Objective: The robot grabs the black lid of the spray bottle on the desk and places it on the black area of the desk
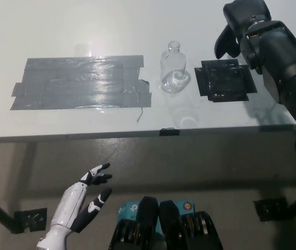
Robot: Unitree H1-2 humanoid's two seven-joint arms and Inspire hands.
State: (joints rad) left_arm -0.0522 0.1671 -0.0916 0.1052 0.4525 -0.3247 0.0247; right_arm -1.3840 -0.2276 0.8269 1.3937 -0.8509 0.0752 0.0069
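Clear glass bottle (174,72) (uncapped) beside square black patch (224,79); R hand (240,26) above.

A clear glass spray bottle (173,73) stands on the white tabletop (85,26), grey tape patch (80,83) one side, black square patch (224,79) the other.

Clear glossy spray bottle (174,70) on smooth white desk (137,26) beside shiny grey tape (80,83).

My right robot hand (240,26) hung above the black area (224,79) of the desk (59,31). The clear spray bottle (174,70) stood uncapped just beside that patch. My left robot hand (88,200) rested below the desk edge, fingers apart.
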